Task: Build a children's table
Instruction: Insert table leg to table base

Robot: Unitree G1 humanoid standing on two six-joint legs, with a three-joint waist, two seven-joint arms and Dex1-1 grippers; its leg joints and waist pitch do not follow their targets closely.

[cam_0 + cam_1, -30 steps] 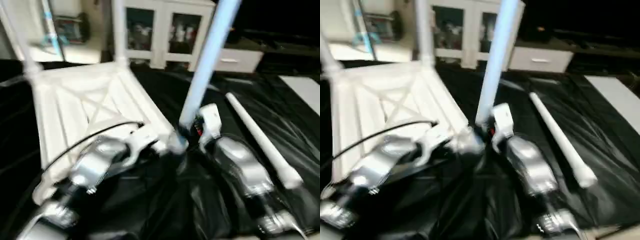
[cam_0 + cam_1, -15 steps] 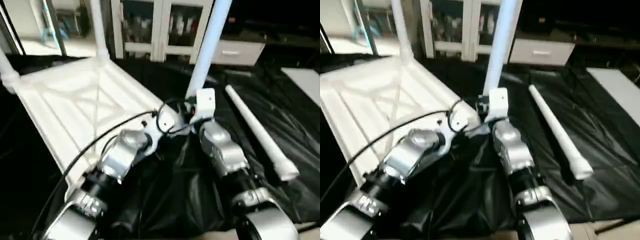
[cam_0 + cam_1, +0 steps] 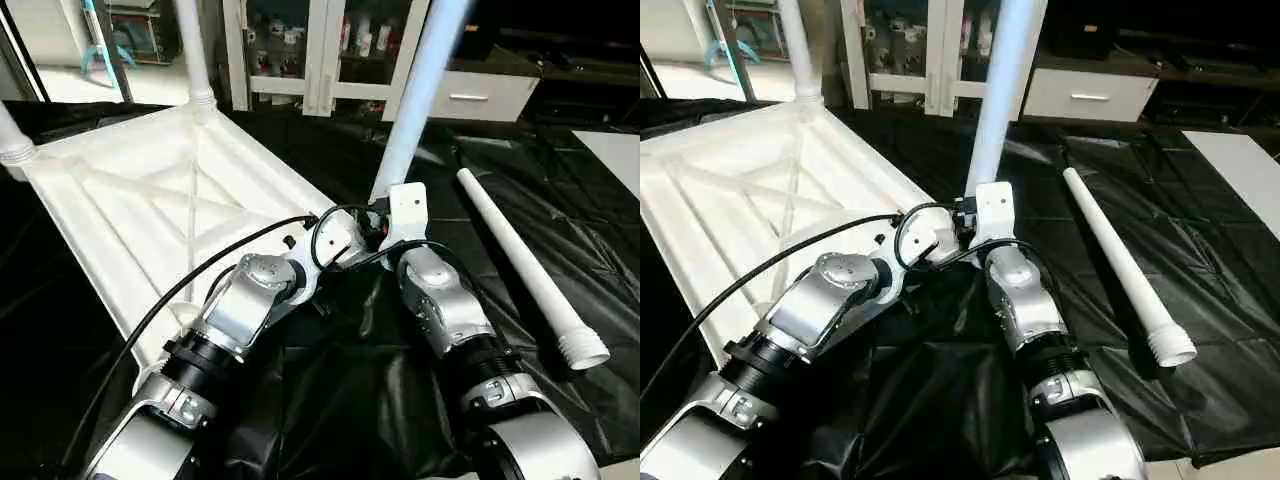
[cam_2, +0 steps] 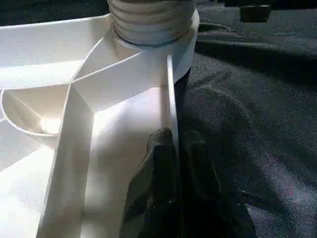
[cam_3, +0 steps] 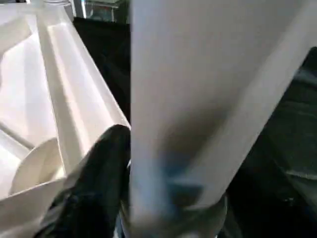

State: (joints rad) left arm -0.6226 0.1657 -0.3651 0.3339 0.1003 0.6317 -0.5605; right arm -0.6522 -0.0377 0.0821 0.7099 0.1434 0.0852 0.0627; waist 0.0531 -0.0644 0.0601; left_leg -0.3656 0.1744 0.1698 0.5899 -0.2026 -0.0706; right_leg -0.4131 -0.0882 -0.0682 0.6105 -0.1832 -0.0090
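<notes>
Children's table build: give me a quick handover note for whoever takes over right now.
Left gripper: shut on the tabletop's side rim.
Right gripper: fingers around the base of the near standing leg; grip unclear.
Tabletop lies underside up on the black sheet.
Done: three legs stand in corner sockets, the two far ones included.
Left: the fourth leg lies loose on the sheet to the right; fit it in the last socket.

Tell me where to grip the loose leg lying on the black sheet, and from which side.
Grip the loose leg around mid-shaft, coming straight down from above. It lies flat on the black sheet with bare sheet along both flanks, so fingers can straddle the round tube. Avoid the threaded end, which has to stay free for a socket.
</notes>
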